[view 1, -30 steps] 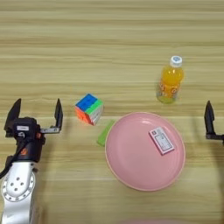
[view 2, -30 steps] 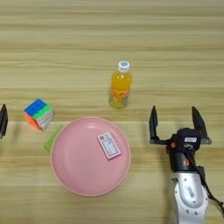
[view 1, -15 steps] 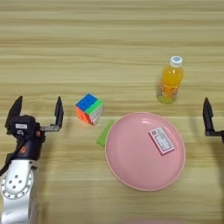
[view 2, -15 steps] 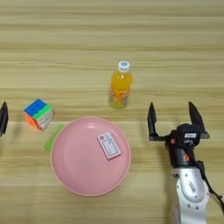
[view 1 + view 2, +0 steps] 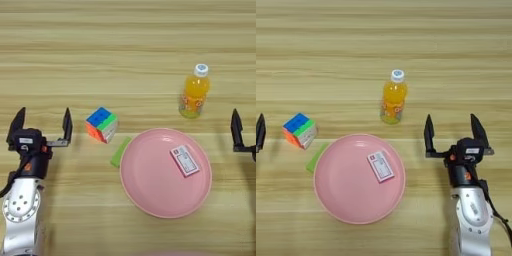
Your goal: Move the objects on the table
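Tools idle, both w/ fingers spread, gripping nothing.
My left tool (image 5: 42,125) beside cube (image 5: 102,124); right tool (image 5: 453,134) near plate (image 5: 336,200).

Far quarter of surface (image 5: 125,50): bare. Middle: bottle (image 5: 393,103) upright, clear all round. Cube (image 5: 102,124) near block (image 5: 120,152), which touches plate (image 5: 336,200) rim. Bare gaps beside left tool (image 5: 41,126) and right tool (image 5: 452,132), both spread.

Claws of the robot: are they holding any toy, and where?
No. The left claw and right claw are both open and empty, with nothing between their fingers.
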Action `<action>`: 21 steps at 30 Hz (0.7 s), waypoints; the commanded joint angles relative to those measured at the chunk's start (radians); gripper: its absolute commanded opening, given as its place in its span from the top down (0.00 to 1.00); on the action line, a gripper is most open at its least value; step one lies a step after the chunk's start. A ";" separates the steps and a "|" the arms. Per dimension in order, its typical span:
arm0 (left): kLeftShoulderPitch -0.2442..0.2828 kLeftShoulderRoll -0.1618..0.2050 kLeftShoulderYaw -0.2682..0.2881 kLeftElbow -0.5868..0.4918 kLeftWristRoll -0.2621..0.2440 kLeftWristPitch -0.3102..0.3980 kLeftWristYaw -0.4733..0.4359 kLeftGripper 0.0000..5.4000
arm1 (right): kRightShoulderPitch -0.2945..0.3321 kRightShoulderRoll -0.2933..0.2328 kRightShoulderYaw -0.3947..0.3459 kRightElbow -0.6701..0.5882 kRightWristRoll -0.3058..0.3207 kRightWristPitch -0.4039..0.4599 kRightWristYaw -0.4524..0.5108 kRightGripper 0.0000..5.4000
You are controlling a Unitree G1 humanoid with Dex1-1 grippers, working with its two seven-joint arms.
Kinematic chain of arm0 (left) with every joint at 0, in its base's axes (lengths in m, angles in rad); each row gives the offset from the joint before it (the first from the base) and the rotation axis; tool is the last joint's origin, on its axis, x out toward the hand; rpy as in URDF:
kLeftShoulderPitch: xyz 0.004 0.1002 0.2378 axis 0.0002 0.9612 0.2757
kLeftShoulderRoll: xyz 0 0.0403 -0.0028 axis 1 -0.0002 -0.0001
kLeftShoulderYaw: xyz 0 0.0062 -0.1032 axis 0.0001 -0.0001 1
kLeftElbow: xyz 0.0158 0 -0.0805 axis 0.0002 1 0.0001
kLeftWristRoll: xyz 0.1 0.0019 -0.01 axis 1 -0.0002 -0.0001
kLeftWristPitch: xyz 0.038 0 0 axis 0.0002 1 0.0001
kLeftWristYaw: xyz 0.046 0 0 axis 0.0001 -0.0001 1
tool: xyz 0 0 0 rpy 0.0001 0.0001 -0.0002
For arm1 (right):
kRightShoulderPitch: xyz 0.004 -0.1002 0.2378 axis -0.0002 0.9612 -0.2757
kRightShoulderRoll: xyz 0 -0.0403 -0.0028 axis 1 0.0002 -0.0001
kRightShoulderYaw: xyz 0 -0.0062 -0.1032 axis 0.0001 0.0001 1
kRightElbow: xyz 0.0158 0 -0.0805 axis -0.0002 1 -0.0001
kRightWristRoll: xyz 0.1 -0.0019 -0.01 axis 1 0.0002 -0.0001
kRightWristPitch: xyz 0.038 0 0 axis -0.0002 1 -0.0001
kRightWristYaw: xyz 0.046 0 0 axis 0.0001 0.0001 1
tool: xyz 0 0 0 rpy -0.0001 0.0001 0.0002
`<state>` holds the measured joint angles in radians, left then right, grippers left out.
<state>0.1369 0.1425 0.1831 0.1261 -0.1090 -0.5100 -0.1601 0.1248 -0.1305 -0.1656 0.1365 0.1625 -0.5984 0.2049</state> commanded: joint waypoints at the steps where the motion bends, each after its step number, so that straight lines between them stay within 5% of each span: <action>1: -0.009 0.006 0.000 0.007 0.009 -0.003 0.005 0.00 | -0.011 -0.006 -0.007 0.011 0.003 0.003 0.000 0.00; 21: 0.002 0.008 -0.011 -0.019 0.006 0.012 -0.009 0.00 | -0.005 -0.011 -0.013 -0.011 0.026 0.028 0.006 0.00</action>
<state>0.1368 0.1431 0.1786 0.1227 -0.1040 -0.5097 -0.1644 0.1248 -0.1324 -0.1690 0.1355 0.1771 -0.5925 0.2061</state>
